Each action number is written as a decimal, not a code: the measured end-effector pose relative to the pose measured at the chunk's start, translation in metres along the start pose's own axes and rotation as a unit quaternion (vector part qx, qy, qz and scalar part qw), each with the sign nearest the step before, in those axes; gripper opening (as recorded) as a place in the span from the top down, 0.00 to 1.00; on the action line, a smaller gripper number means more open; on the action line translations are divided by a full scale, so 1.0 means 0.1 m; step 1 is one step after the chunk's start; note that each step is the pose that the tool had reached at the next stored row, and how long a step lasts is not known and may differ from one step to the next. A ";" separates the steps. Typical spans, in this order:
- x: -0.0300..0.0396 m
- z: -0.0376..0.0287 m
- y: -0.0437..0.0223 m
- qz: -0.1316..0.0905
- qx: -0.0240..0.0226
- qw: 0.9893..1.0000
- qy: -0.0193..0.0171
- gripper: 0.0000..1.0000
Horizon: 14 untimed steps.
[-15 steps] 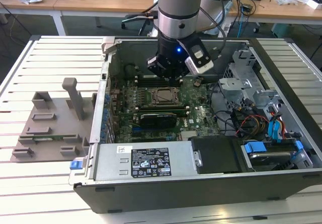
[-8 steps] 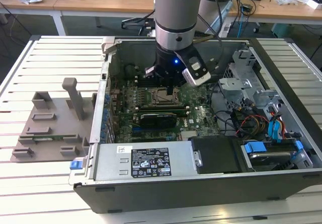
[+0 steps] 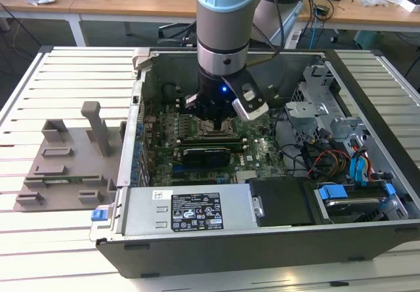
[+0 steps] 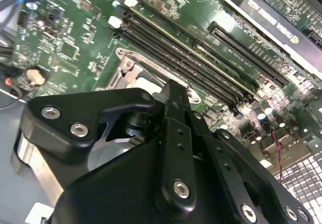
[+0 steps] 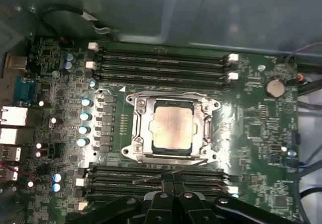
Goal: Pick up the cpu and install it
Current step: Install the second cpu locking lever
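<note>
The cpu (image 5: 172,127), a silvery square chip with a pale rim, lies flat inside the metal socket frame (image 5: 137,133) on the green motherboard (image 5: 256,133). In the first wrist view my gripper (image 5: 170,184) hovers beside the socket, over the memory slots, shut with nothing in it. A thin lever (image 5: 171,169) crosses the slots between the gripper and the socket. The exterior view puts the gripper (image 3: 216,118) low inside the open computer case (image 3: 262,246), right above the socket area. A corner of the socket frame (image 4: 132,73) peeks past the gripper (image 4: 170,90) in the second wrist view.
Black memory slots (image 5: 161,63) flank the socket on two sides. A graphics card (image 3: 207,154), a power supply (image 3: 190,210), a drive cage (image 3: 315,98) and loose cables (image 3: 328,157) crowd the case. A grey fixture (image 3: 65,164) sits on the slatted table at the exterior view's left.
</note>
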<state>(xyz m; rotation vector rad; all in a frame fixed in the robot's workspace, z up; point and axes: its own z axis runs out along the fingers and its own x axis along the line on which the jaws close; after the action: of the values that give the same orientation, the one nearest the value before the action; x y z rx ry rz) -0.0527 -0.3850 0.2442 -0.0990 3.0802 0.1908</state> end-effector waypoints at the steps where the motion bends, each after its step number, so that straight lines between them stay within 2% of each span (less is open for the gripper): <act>1: 0.023 0.018 -0.001 0.000 0.000 1.000 0.000 0.89; 3: 0.110 0.078 -0.003 0.000 0.000 1.000 0.000 0.89; 5: 0.238 0.165 -0.006 0.000 0.000 1.000 0.000 0.89; 6: 0.269 0.187 -0.007 0.000 0.000 1.000 0.000 0.89; 8: 0.312 0.232 -0.010 0.000 0.000 1.000 0.000 0.89; 11: 0.338 0.293 -0.017 0.000 -0.001 1.000 0.000 0.89; 14: 0.381 0.346 -0.020 -0.003 -0.007 1.000 0.000 0.89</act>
<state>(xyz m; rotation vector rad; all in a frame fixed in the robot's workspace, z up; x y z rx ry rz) -0.0889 -0.3851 0.2075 -0.1080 3.0785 0.2118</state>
